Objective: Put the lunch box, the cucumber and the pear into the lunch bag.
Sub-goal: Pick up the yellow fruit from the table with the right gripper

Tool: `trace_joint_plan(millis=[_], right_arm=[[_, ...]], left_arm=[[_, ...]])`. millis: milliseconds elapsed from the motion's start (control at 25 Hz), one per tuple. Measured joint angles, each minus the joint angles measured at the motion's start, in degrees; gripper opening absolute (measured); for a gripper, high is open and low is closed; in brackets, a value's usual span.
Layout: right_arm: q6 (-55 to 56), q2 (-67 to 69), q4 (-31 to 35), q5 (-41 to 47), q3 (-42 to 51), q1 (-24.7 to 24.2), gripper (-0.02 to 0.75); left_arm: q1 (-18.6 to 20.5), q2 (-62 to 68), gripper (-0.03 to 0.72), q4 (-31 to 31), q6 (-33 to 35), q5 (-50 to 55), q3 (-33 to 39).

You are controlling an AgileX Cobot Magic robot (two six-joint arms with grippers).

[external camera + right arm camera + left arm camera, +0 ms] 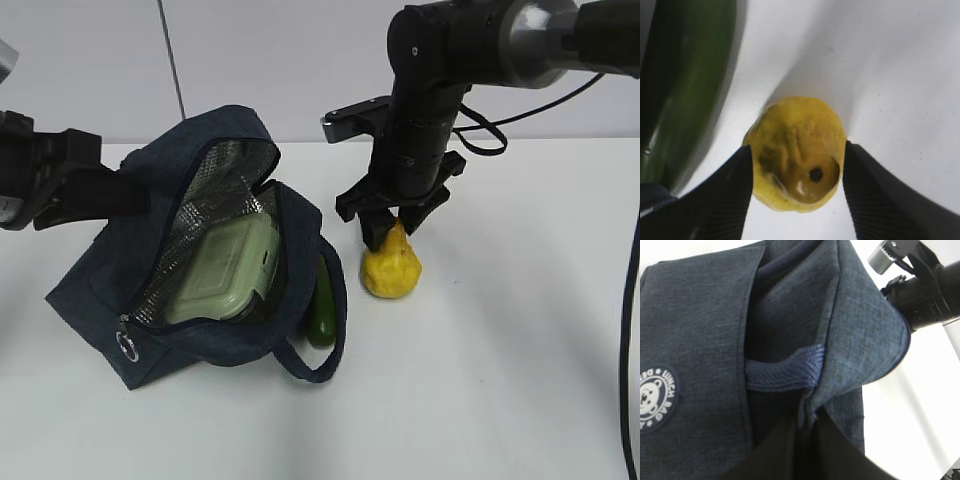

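1. Pear (391, 270) was seen standing upright on the table (480, 380), just to the right of the lunch bag (110, 290), with its narrow neck pointing up into the right gripper (392, 226).
2. The right gripper was positioned directly above the pear, and in the right wrist view the two fingers (720, 200) were seen flanking the neck of the pear (797, 152) on either side, touching it or very nearly so; a mostly open setting around the neck was judged, and a firm grip could not be confirmed.
3. The pear's long axis was vertical and in line with the gripper's approach, so the coming move was judged to turn on a straight lift followed by a carry leftward to the bag mouth.
4. The lunch box (225, 275) was already lodged inside the open bag, against the silver lining.
5. The cucumber (322, 300) was seen lying at the right edge of the bag, beside the strap loop; whether it sat fully inside could not be told.
6. The left gripper (805, 455) was seen high against the bag's fabric and strap (782, 372), apparently holding the bag open; its exact opening could not be told.
7. The right arm was clearly the nearer one to the pear.
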Motion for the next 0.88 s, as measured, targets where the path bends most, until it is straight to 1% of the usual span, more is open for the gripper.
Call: trace_joint_plan(millis=[240, 440, 640, 880], right_arm=[[0.0, 0.0, 0.1, 0.0, 0.0, 0.0, 0.34], [0.0, 0.0, 0.1, 0.2, 0.0, 0.0, 0.285], [0.0, 0.0, 0.1, 1.0, 0.0, 0.0, 0.275], [0.0, 0.1, 0.1, 5.0, -2.5, 0.0, 0.274]], left_arm=[[0.0, 0.0, 0.001, 0.0, 0.0, 0.0, 0.0], [0.0, 0.0, 0.001, 0.0, 0.0, 0.0, 0.0], [0.0, 0.0, 0.001, 0.0, 0.0, 0.0, 0.0], [0.0, 0.0, 0.001, 0.0, 0.0, 0.0, 0.0]])
